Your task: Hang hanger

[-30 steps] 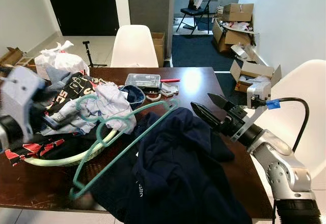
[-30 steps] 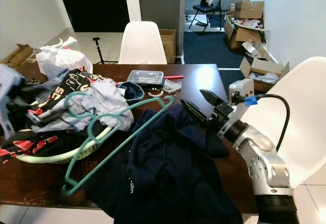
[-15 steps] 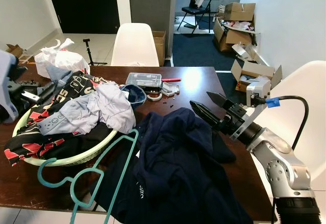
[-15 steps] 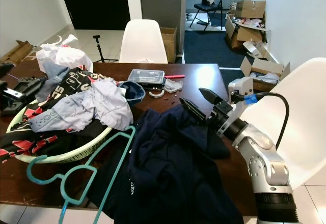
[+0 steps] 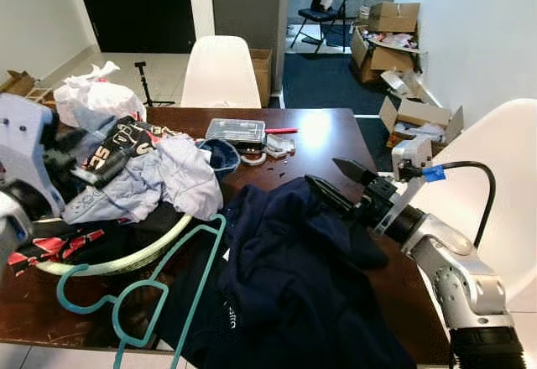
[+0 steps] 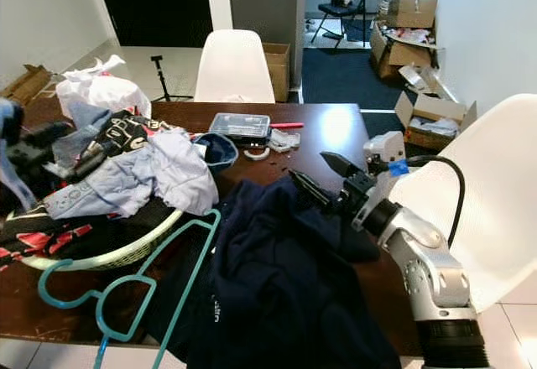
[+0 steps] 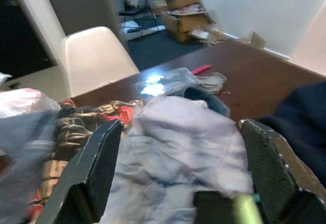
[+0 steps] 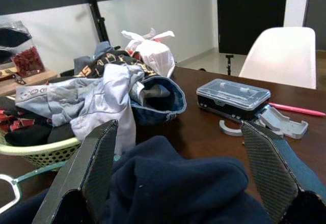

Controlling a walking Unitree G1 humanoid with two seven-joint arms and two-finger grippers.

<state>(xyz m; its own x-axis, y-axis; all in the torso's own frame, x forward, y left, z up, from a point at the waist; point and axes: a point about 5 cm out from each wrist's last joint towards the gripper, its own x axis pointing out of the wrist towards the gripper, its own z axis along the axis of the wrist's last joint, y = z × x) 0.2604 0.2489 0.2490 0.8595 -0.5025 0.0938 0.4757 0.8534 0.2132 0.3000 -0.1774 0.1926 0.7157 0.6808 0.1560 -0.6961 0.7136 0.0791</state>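
Teal hanger [image 5: 159, 289], one only.

White lettering marks the black garment [image 5: 117, 147] in the basket; large and partly readable.

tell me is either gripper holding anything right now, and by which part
Nothing is held. The right gripper is open above the navy garment; the left gripper is open over the laundry basket. The teal hanger lies free.

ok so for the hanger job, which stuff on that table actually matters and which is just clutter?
Matters:
teal hanger, lying at the table's near edge, held by nothing
right gripper, open above the navy garment
left gripper, open over the laundry basket

Clutter:
clear plastic case
red pen
white plastic bag
white chair
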